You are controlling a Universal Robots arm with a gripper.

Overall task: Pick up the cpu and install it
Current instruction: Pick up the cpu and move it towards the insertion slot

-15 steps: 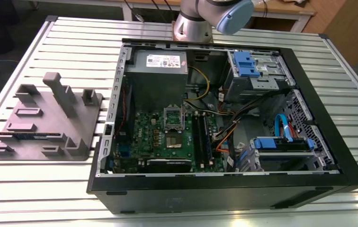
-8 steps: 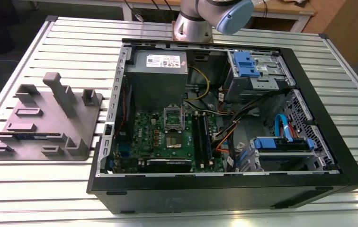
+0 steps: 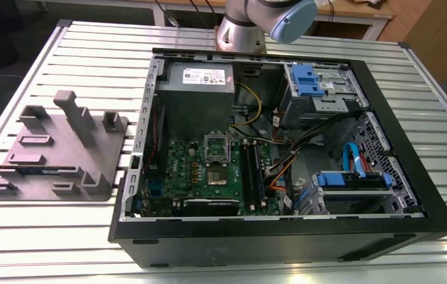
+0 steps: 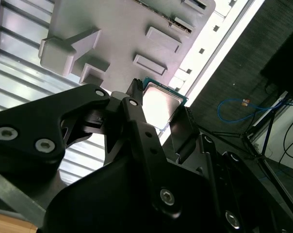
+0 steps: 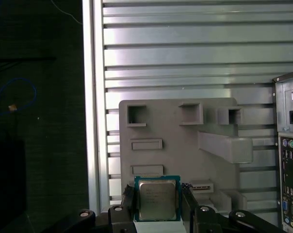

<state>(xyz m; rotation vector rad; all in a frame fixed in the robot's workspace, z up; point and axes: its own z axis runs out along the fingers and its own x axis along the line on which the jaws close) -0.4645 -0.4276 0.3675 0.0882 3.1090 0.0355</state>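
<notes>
The cpu (image 5: 157, 199), a small square chip with a silvery top and green rim, hangs above the grey fixture (image 5: 175, 131) on the slatted desk (image 5: 185, 48). The pincer (image 5: 158, 203) is clenched on its opposite edges.

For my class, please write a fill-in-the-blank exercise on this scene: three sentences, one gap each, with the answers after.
1. In both wrist views the gripper is shut on the ____.
2. In the exterior view the grey fixture lies to the exterior view's ____ of the computer case.
3. The computer case lies with its side ____, so the motherboard shows.

Answers: cpu; left; open.
</notes>
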